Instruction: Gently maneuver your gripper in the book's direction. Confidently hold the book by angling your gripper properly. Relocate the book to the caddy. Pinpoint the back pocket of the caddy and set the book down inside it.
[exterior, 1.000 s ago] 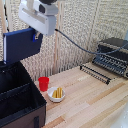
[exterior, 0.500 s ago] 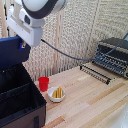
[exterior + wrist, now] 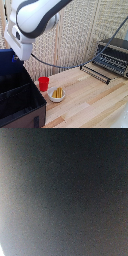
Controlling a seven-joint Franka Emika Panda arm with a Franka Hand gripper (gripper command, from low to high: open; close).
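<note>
In the exterior view my white gripper (image 3: 16, 57) is high at the left, its fingers mostly hidden behind the arm's blocky end. The navy-blue book (image 3: 6, 61) hangs from it at the frame's left edge, partly cut off, just above the black caddy (image 3: 25, 107). The book's lower edge is over the back pocket (image 3: 11, 82), behind the black inner wall (image 3: 17, 91). The wrist view shows only a dark blurred surface very close to the lens.
A red cup (image 3: 44, 83) and a small white bowl (image 3: 57, 94) with yellow pieces stand on the wooden table just to the caddy's right. A black toaster oven (image 3: 115, 56) and a black wire rack (image 3: 96, 73) are at the exterior view's right. A cable hangs from the arm.
The arm has swung toward the exterior view's left, carrying the book from above the caddy's right side to over its back part, now partly out of frame.
</note>
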